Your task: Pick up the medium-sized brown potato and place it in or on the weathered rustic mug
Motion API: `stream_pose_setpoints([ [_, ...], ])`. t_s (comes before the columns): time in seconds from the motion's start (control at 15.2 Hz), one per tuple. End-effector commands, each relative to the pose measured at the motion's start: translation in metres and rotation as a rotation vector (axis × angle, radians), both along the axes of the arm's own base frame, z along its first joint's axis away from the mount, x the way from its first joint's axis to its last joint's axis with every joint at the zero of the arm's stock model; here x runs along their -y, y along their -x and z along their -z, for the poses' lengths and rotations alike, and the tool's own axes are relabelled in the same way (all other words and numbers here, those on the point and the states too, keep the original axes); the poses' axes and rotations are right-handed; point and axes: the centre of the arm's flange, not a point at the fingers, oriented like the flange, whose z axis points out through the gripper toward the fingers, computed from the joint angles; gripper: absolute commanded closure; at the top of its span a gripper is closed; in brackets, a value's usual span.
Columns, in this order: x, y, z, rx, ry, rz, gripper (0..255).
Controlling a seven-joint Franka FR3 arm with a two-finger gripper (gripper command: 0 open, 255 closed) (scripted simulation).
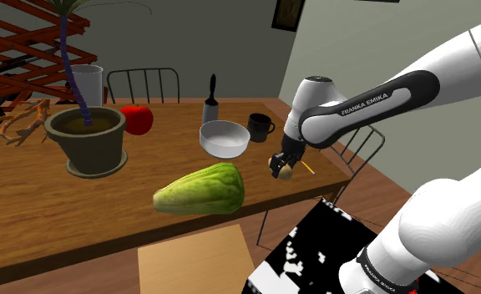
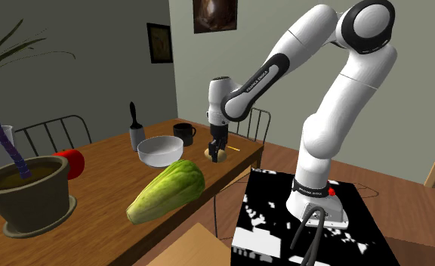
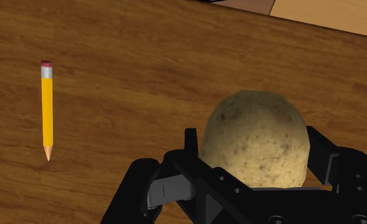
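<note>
My black gripper [image 1: 282, 167] is closed on a tan, speckled potato [image 3: 255, 127]. In the wrist view my fingers [image 3: 190, 146] press against its two sides, with the wood grain of the table behind it. I hold the potato low over the table corner nearest my stand [image 2: 284, 219]. I cannot tell whether it has cleared the wood.

I judge that the grasp is made and the carry comes next. That move calls for a straight lift, a short pass toward the mug, and centring over its mouth before I let go. The potato looks nearly as wide as that mouth, so it may rest on the rim rather than drop inside.

My white arm rises from the stand, folds at a high elbow, and slopes down to the table. The wrist is bent so the hand points at the wood.

The wooden table [image 1: 47, 209] takes up most of the shoulder view. At that view's left stands a potted plant [image 1: 87, 138] in a dark pot. A pale green cabbage [image 1: 201, 188] lies on its side near the front edge. A white bowl [image 1: 225, 139] sits beyond it. The dark mug [image 1: 260, 127] stands upright just beside the bowl, near my gripper. A yellow pencil [image 3: 46, 108] lies flat close to the potato, not touching it.
</note>
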Motion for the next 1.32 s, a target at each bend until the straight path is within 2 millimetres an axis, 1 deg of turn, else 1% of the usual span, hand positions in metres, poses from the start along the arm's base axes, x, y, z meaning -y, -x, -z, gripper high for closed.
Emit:
stream_pose_setpoints([
  [0.0, 0.0, 0.0, 0.0, 0.0, 0.0, 0.0, 255],
  [0.33, 0.0, 0.0, 0.0, 0.0, 0.0, 0.0, 255],
  [1.25, 0.0, 0.0, -0.074, 0.0, 0.0, 0.0, 255],
])
